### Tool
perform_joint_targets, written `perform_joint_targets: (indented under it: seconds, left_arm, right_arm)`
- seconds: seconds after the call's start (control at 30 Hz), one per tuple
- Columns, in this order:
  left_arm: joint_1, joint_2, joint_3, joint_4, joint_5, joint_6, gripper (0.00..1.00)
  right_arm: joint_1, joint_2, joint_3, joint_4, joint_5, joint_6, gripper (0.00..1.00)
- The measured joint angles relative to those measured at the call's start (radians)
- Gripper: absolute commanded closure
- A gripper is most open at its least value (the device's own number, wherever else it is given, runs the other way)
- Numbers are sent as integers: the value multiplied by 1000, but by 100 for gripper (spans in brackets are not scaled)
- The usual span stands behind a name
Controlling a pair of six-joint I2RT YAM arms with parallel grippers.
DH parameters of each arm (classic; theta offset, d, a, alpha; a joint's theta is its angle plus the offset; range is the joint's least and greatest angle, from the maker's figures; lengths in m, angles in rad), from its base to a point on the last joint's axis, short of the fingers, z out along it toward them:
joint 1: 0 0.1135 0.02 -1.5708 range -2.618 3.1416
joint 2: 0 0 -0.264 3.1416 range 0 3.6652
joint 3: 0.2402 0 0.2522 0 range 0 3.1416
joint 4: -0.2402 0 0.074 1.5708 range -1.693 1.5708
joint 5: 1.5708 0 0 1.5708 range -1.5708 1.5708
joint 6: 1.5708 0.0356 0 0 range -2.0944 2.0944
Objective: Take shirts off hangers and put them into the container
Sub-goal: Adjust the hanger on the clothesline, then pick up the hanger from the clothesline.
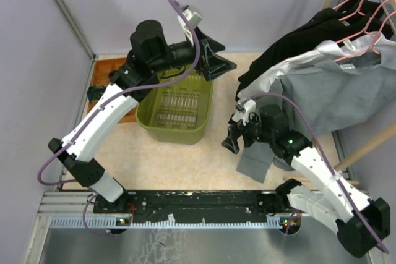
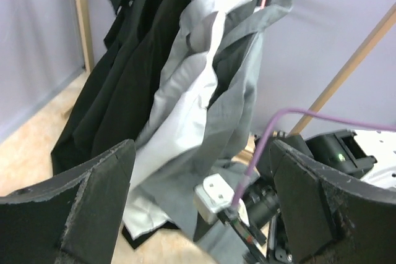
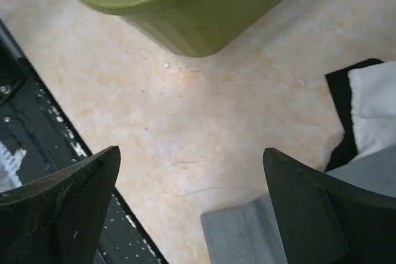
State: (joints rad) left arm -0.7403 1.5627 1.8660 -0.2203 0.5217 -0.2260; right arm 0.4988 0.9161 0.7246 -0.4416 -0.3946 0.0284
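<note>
Shirts in grey, white and black hang on pink hangers at the upper right of the overhead view. The left pincer, jaws wide apart and gripping nothing, sits at upper centre by the far right corner of the green tub. Its wrist camera looks between its spread fingers at the hanging clothes. The right pincer, also spread wide and holding nothing, hovers right of centre over the pale table, between the tub and the clothes. Just beside it the grey shirt trails its hem onto the table. The tub's slotted bottom is in plain view. Wooden poles cross the right edge, and a brown tray lies at upper left.
</note>
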Motion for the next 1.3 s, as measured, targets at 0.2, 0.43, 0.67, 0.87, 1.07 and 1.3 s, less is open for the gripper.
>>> perform_joint_targets:
  seconds: [0.2, 0.43, 0.67, 0.87, 1.07, 1.3]
  left_arm:
    - [-77, 143, 141, -25, 44, 73, 9]
    - [-166, 305, 238, -6, 78, 115, 15]
    - [-202, 365, 200, 166, 78, 111, 23]
    - [-227, 361, 34, 416, 80, 144, 34]
    - [-240, 378, -40, 543, 90, 171, 38]
    - [-242, 404, -7, 593, 75, 172, 33]
  right_arm:
    - [37, -148, -179, 169, -50, 121, 6]
    - [90, -240, -426, 371, -73, 252, 8]
    - [95, -270, -470, 460, -93, 312, 9]
    - [95, -276, -481, 495, -117, 357, 10]
    - [95, -281, -484, 494, -123, 370, 10]
    - [95, -281, -489, 497, -124, 385, 11]
